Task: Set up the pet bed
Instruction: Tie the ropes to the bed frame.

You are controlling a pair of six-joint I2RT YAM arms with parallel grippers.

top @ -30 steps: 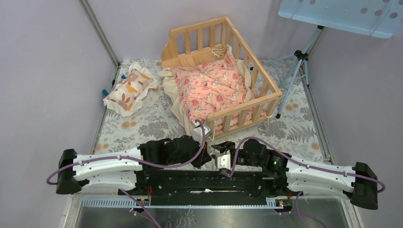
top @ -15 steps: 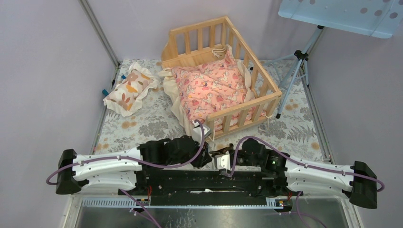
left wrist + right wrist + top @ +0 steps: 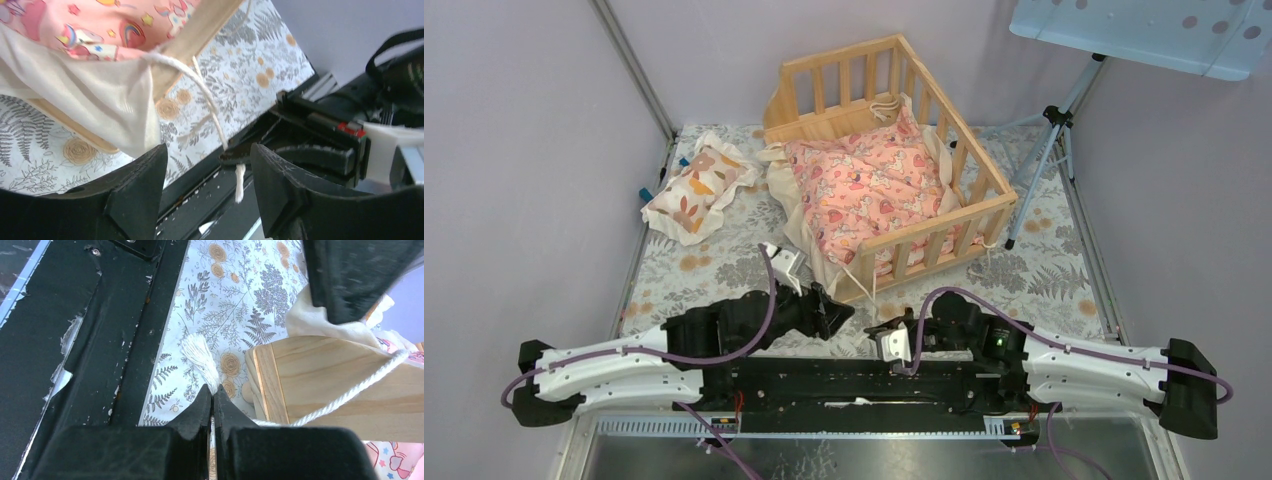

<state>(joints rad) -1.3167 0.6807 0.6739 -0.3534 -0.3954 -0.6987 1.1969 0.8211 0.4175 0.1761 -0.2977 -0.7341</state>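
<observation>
The pet bed (image 3: 944, 130), a light wooden frame with slatted rails, stands at the back of the floral mat and holds a pink cushion (image 3: 869, 190). A white cord (image 3: 210, 105) hangs from its near corner (image 3: 325, 370). My right gripper (image 3: 212, 390) is shut on that cord just behind its frayed end (image 3: 200, 352), close to the black base rail. My left gripper (image 3: 207, 180) is open beside it, fingers (image 3: 135, 190) apart and holding nothing, with the cord end dangling between them. In the top view the left gripper (image 3: 836, 312) and the right gripper (image 3: 874, 328) sit just before the bed's near corner.
A small cream pillow with orange leaves (image 3: 699, 185) lies on the mat at the left. A tripod (image 3: 1039, 170) stands right of the bed under a blue panel (image 3: 1144, 30). The black base rail (image 3: 854, 375) runs along the near edge. The cushion's cream ruffle (image 3: 90, 95) spills over the bed's open side.
The right gripper shut on the cord's end. The left gripper then opened, let the cord go, and its arm swung back to the left.
</observation>
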